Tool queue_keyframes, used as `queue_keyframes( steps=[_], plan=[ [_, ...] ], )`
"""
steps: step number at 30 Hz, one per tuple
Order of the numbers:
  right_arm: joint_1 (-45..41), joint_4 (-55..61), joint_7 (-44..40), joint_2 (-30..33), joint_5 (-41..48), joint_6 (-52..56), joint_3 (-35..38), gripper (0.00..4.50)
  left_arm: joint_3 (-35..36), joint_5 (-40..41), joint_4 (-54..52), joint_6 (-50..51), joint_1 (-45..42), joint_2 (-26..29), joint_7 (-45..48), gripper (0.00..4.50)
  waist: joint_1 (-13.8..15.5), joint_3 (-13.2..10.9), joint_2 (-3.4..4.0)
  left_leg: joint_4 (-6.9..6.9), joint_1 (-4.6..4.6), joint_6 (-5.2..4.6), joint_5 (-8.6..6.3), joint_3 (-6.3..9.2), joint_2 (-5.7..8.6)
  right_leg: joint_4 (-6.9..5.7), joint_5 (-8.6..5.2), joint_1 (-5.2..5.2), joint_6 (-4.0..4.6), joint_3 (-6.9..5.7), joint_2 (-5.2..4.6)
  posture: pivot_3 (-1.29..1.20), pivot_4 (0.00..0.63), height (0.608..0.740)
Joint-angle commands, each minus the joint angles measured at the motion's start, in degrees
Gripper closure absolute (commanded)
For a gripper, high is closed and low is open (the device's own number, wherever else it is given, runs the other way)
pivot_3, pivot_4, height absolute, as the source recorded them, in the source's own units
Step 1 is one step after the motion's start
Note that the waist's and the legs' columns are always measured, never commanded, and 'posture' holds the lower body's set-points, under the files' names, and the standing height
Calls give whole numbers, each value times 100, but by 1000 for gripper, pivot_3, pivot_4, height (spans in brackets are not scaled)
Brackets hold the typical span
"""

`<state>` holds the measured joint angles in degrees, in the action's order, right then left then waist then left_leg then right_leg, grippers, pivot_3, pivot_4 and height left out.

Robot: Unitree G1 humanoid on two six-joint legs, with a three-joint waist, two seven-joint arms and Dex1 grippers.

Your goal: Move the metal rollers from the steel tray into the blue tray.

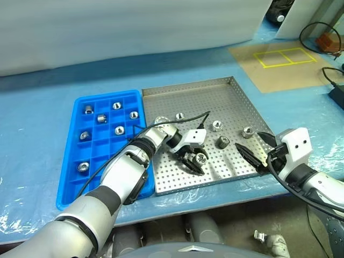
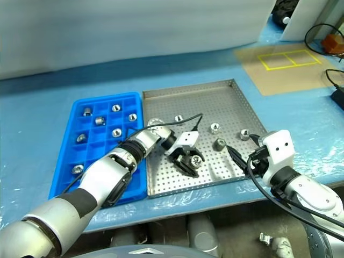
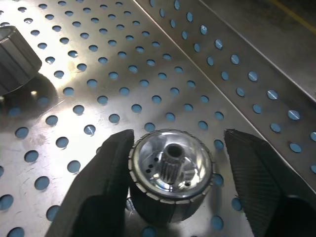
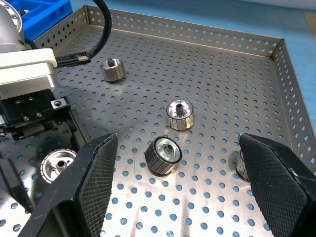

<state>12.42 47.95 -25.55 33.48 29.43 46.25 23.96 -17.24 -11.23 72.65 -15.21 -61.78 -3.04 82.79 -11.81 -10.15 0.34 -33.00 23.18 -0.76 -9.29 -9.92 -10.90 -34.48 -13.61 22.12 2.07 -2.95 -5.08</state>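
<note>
Left gripper (image 1: 196,159) down on a roller in the steel tray (image 1: 215,91); right gripper (image 1: 257,148) waits wide open at the tray's lower right.

In the left eye view the left gripper sits in the lower middle of the steel tray, its fingers part-way closed around one metal roller (image 3: 171,173) standing on the perforated floor. In the left wrist view one finger (image 3: 106,182) touches the roller's ridged side while the other stands just apart, so the roller is bracketed but not clearly clamped. Loose rollers lie in the tray's centre and right: one (image 1: 217,126), a darker one (image 1: 223,142), one (image 1: 248,131) near the right rim and one (image 1: 180,116) further up. The blue tray (image 1: 75,156), at centre left just beside the steel tray, holds seven rollers in separate compartments, such as one (image 1: 88,109) at its upper left. The right gripper holds nothing.
</note>
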Motion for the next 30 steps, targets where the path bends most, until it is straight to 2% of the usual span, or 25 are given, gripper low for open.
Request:
queue_keyframes(
  steps=[1, 3, 5, 13, 17, 23, 27, 30],
  plan=[
    [-120, -8, 9, 73, 24, -104, -42, 461, 74, 42, -5, -1, -47, 20, 84, 1923, -25, 0, 0, -2, 0, -7, -3, 5, 2, 1, -1, -2, -1, 0, -6, -727, 150, 740],
    [-181, -56, 0, 67, 23, -122, -112, 461, 154, 118, -22, 72, -97, 28, 140, 2244, -50, 0, 0, -4, 4, -19, -7, 7, 8, 1, -3, -2, -6, 0, -22, -716, 150, 740],
    [-230, -114, -17, 83, -17, -152, -222, 461, 244, 165, -61, 87, -163, 21, -35, 2775, -75, 0, 0, -7, 8, -28, -10, 8, 10, 2, -4, -2, -7, 0, -25, -705, 150, 740],
    [-542, -409, -195, 189, 19, -232, -518, 461, 983, 897, -268, 757, -690, 111, 355, 2775, -87, -1, 0, -10, 24, -35, -13, 8, 12, 2, -5, 8, -9, -4, -28, -638, 150, 740],
    [-797, -669, -408, 285, 42, -307, -737, 461, 1318, 1213, -375, 1073, -1008, 374, 496, 2775, -66, -1, 0, -10, 23, -35, -13, 9, 10, 1, -6, 9, -10, -6, -27, -569, 150, 740],
    [-1645, -1413, -783, 343, -77, -599, -1349, 461, 1469, 1241, -497, 1032, -1189, 1056, 395, 2775, 67, -2, 1, -9, 20, -34, -13, 9, 8, -8, -5, 12, -9, -6, -25, -440, 150, 740],
    [-2265, -1958, -1120, 309, -179, -848, -1827, 461, 1555, 1289, -648, 1082, -1193, 1567, 348, 2775, 279, -3, 1, -9, 28, -34, -11, 10, 3, -17, -5, 22, -8, -5, -26, -328, 150, 740],
    [-2948, -2531, -1519, 147, -264, -1097, -2344, 461, 1692, 1326, -878, 1144, -1051, 2179, 166, 2775, 524, -6, -1, -8, 37, -33, -10, 9, -3, -29, -4, 42, -6, -3, -24, -219, 150, 740]
  ],
)
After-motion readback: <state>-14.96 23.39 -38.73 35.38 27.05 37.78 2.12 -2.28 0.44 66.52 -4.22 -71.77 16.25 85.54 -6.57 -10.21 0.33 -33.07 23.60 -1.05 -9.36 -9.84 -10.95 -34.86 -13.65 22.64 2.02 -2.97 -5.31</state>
